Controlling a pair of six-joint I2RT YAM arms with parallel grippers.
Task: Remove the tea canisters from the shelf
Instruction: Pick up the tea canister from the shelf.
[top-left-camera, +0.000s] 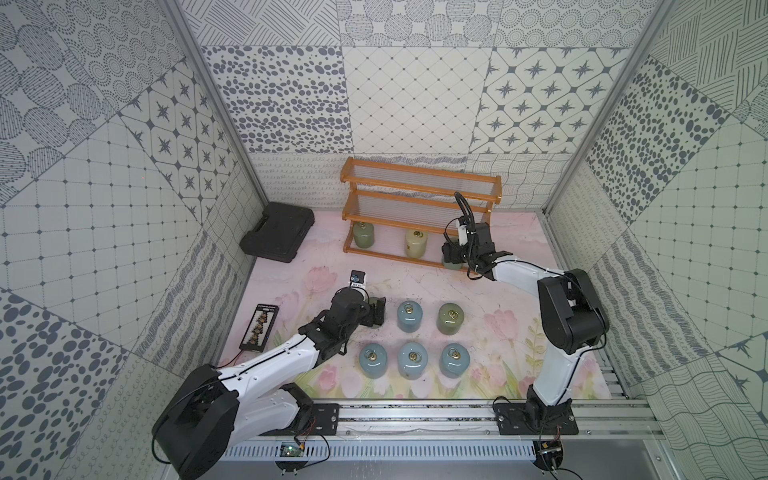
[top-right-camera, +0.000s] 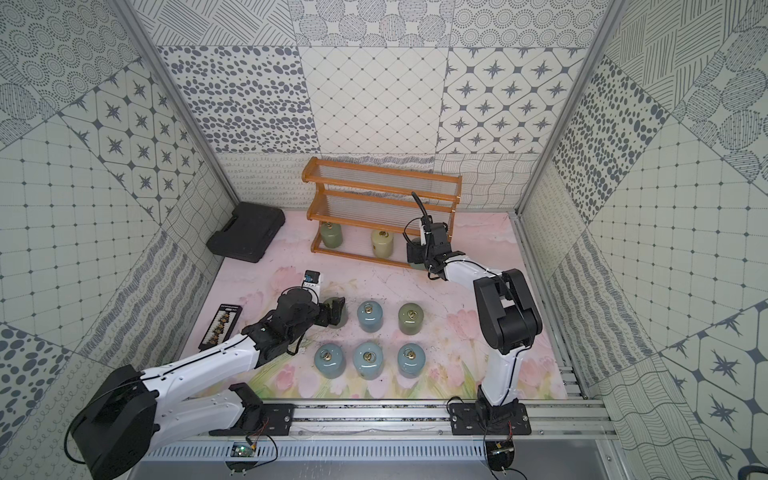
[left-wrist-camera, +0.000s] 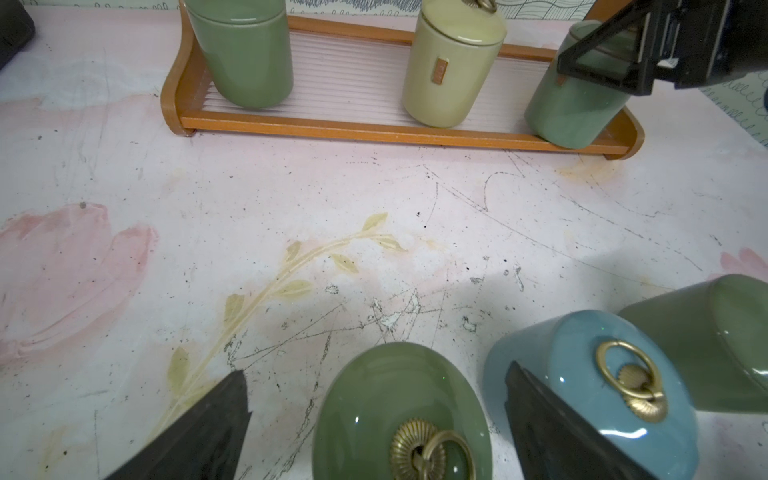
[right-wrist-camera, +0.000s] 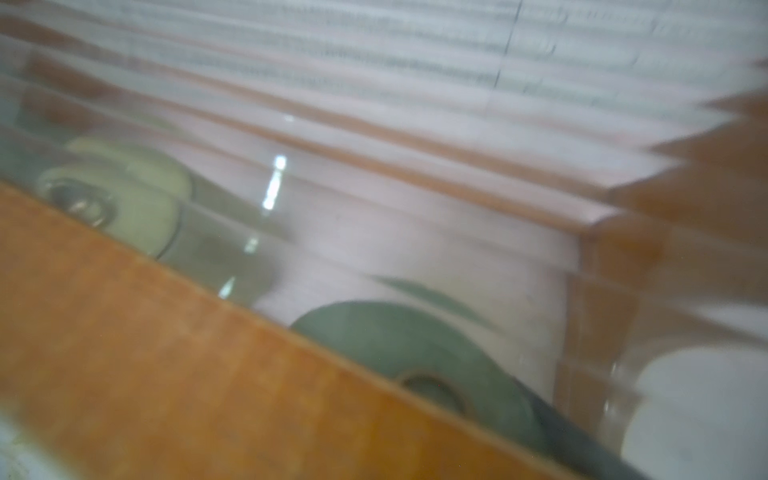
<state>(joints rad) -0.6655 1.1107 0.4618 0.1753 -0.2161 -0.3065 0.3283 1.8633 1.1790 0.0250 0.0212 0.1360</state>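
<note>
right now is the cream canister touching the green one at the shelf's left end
Apart. Left wrist view shows bare shelf between the cream canister and the green canister.

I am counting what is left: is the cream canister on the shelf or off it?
On the shelf. The cream canister stands upright on its lowest tier, behind the front rail.

Four blue canisters (top-left-camera: 409, 318), four green canisters (top-left-camera: 452, 320), one cream canister (top-left-camera: 416, 246), one shelf (top-left-camera: 415, 190), one black case (top-left-camera: 277, 232)
</note>
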